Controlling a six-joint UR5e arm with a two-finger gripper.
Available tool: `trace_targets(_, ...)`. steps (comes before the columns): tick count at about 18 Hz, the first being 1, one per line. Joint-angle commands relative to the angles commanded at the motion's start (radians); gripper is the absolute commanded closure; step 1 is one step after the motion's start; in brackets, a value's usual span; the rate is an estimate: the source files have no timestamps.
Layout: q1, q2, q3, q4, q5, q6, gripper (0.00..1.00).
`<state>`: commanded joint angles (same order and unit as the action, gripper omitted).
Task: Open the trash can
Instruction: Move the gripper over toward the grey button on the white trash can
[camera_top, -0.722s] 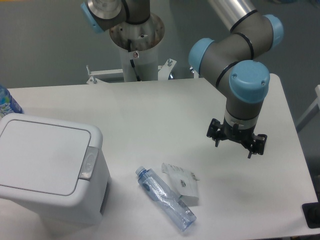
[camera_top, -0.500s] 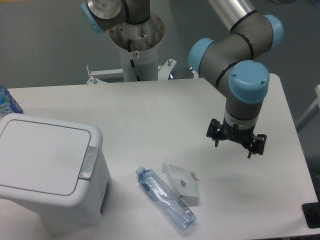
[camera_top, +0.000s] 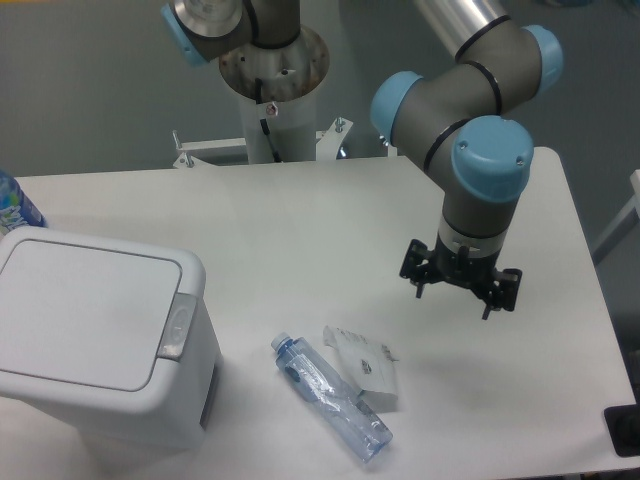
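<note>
The trash can (camera_top: 95, 335) is a big boxy white bin at the table's front left. Its flat lid lies down, with the grey push-button latch (camera_top: 177, 325) on its right edge. My gripper (camera_top: 458, 288) hangs over the right half of the table, well to the right of the bin and apart from it. Its two fingers point down and stand spread, open, with nothing between them.
A clear plastic bottle (camera_top: 330, 396) lies on its side in front, between bin and gripper. A crumpled white packet (camera_top: 365, 364) rests against it. The top of another bottle (camera_top: 14, 204) peeks in at the left edge behind the bin. The arm's base column (camera_top: 272, 90) stands at the back.
The gripper has shifted a little to the left and slightly up, toward the bin's side. Nothing else has moved.
</note>
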<state>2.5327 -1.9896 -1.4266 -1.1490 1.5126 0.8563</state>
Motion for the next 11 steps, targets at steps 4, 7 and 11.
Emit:
trace_targets(4,-0.025,0.005,0.005,0.003,-0.054,-0.109,0.00)
trace_targets(7,-0.041,0.018,0.012,0.006,-0.086,-0.184,0.00)
trace_targets(11,-0.043,0.021,0.061,0.005,-0.198,-0.347,0.00)
